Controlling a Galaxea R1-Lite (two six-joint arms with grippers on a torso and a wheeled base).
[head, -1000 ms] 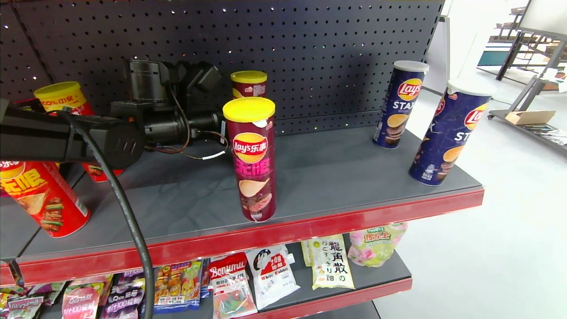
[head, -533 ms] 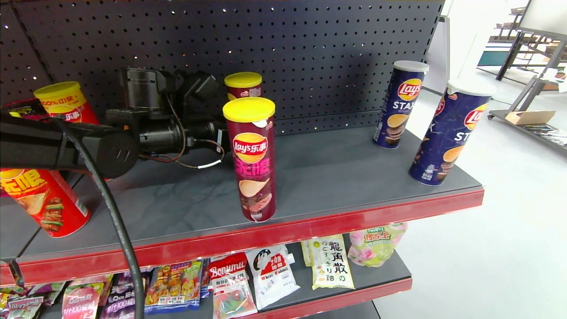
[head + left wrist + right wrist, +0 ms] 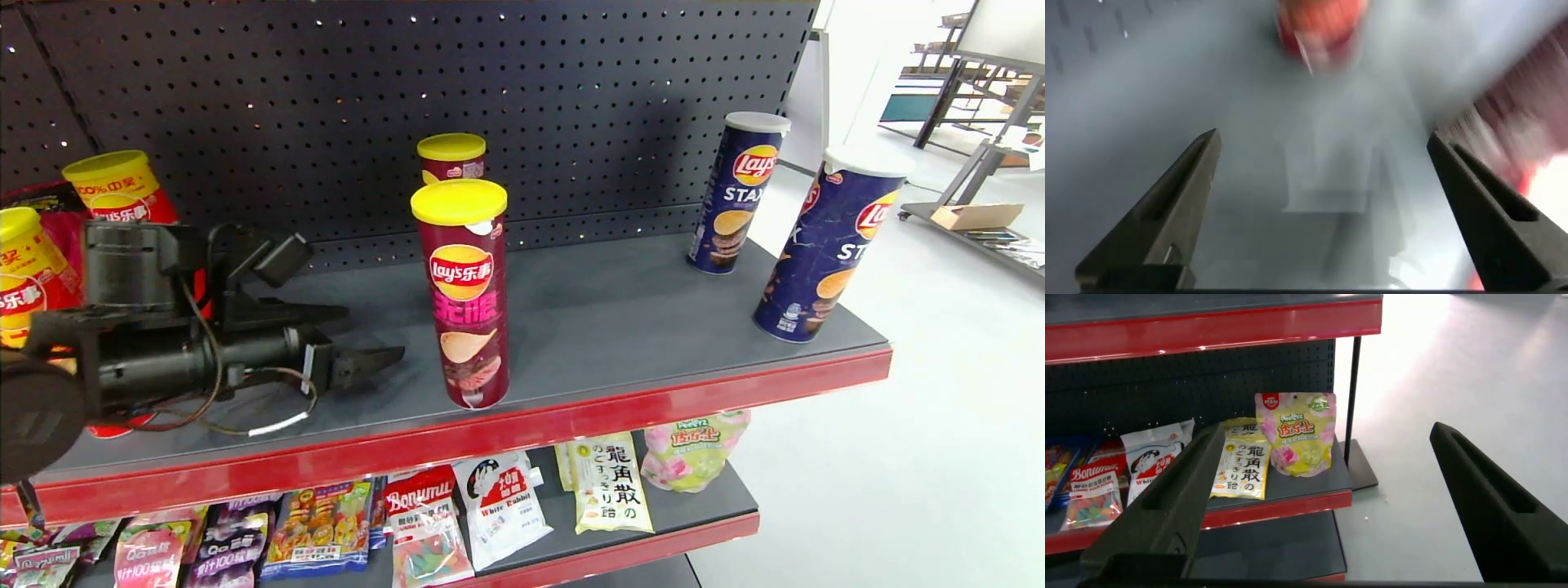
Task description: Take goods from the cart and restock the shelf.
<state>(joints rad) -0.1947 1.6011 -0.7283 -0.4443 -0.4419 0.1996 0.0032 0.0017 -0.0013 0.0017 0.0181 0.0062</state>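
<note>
Front can (image 3: 469, 327) maroon, yellow-lidded; rightmost can (image 3: 820, 253) navy, white-lidded; shelf (image 3: 620, 318) grey, red-edged; backboard (image 3: 571, 82) black, perforated.

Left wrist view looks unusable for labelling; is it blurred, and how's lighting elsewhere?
Left wrist view: shelf smeared, open claw crisp. Head view: broad shadow on the pegboard beside the rear blue can. Right wrist view: evenly lit, sharp.
</note>
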